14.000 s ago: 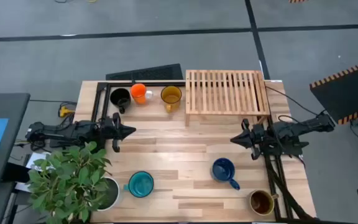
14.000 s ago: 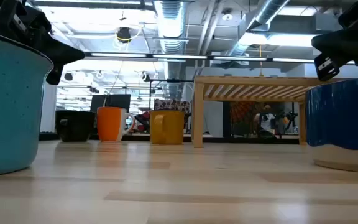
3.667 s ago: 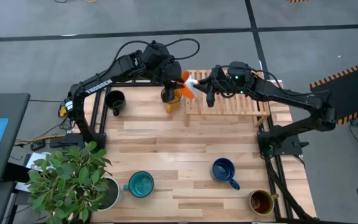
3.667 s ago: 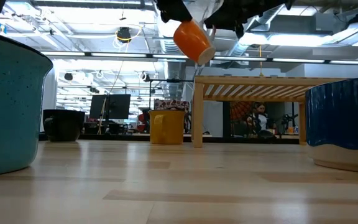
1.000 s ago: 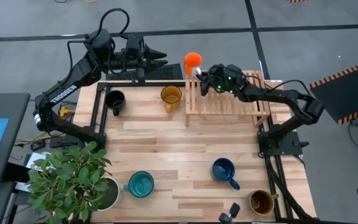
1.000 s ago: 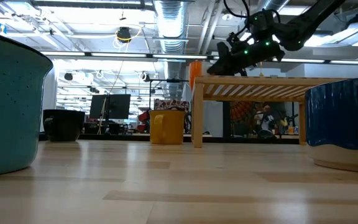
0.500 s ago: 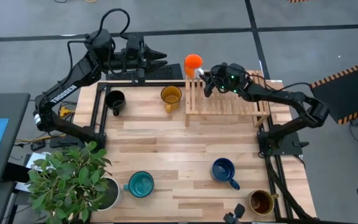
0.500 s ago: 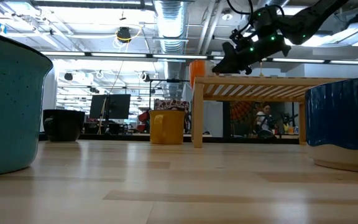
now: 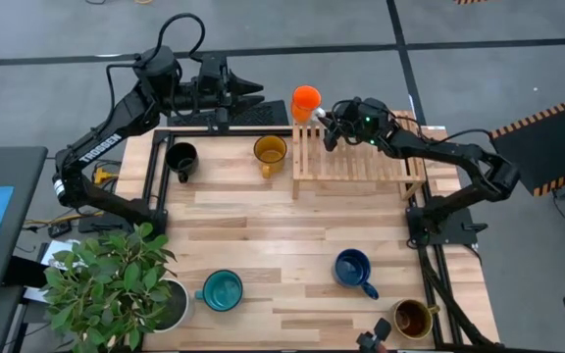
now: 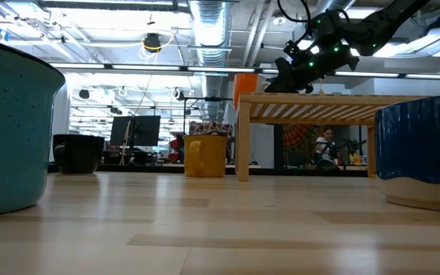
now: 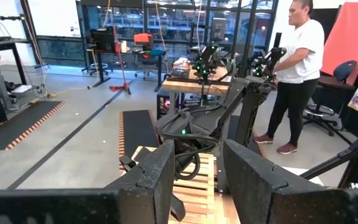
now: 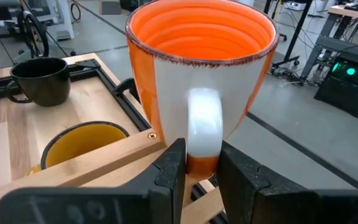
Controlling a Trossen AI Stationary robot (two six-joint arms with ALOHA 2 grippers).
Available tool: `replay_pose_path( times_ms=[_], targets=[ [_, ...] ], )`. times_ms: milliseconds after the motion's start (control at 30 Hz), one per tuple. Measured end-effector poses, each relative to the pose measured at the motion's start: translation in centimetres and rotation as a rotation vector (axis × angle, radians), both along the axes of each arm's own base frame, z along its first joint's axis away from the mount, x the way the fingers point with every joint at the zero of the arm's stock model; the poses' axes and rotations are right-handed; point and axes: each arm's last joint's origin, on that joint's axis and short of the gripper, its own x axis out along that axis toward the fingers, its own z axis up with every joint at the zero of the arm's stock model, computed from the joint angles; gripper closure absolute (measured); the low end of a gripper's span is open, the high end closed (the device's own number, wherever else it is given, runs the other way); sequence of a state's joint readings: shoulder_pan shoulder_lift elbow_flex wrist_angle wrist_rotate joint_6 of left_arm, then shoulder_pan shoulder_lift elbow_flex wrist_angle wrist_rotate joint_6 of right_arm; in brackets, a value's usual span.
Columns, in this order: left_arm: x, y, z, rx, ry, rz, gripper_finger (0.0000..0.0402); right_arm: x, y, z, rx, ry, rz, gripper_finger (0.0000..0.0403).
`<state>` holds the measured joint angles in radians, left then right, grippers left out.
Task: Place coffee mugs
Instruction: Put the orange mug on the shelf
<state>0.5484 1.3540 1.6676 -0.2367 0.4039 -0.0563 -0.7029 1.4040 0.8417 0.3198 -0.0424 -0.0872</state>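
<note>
The orange mug (image 9: 305,98) stands upright on the far left corner of the wooden slatted rack (image 9: 361,147). Its white handle (image 12: 204,124) faces my right gripper (image 9: 329,122), which is open just to the mug's right. In the right wrist view, that gripper's fingers (image 12: 169,168) stand on either side of the handle's lower end. My left gripper (image 9: 251,91) is open and empty beyond the table's far edge. The black mug (image 9: 182,157) and the yellow mug (image 9: 270,151) stand on the table at the far left. The teal mug (image 9: 223,290), the dark blue mug (image 9: 353,267) and the olive-brown mug (image 9: 412,318) stand near the front. My right gripper's open fingers come level from the table's right and flank the lower end of the orange mug's handle (image 12: 202,163). I cannot tell whether they touch it. The mug stands upright with its base on the rack.
A leafy plant in a white pot (image 9: 170,306) stands at the near left corner. A small dark object (image 9: 376,339) shows at the near edge. A person (image 11: 297,56) stands in the room beyond the table. Bare wood lies in the table's middle.
My right gripper has moved in from the table's right side toward the orange mug and risen slightly. The mug has stayed upright on the rack's far left corner.
</note>
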Motion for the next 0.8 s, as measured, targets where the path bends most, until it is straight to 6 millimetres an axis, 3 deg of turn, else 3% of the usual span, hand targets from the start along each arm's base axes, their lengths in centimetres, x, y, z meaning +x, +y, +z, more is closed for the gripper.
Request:
replay_pose_path(
  times_ms=[400,800],
  targets=[
    [0.0,0.0,0.0,0.000,0.000,0.007,0.0280,0.2,-0.2,1.1,0.002,-0.043,-0.007,0.0295],
    [0.0,0.0,0.0,0.006,0.001,0.008,0.0280,0.5,0.2,0.8,0.034,-0.012,0.033,0.0295]
  ],
)
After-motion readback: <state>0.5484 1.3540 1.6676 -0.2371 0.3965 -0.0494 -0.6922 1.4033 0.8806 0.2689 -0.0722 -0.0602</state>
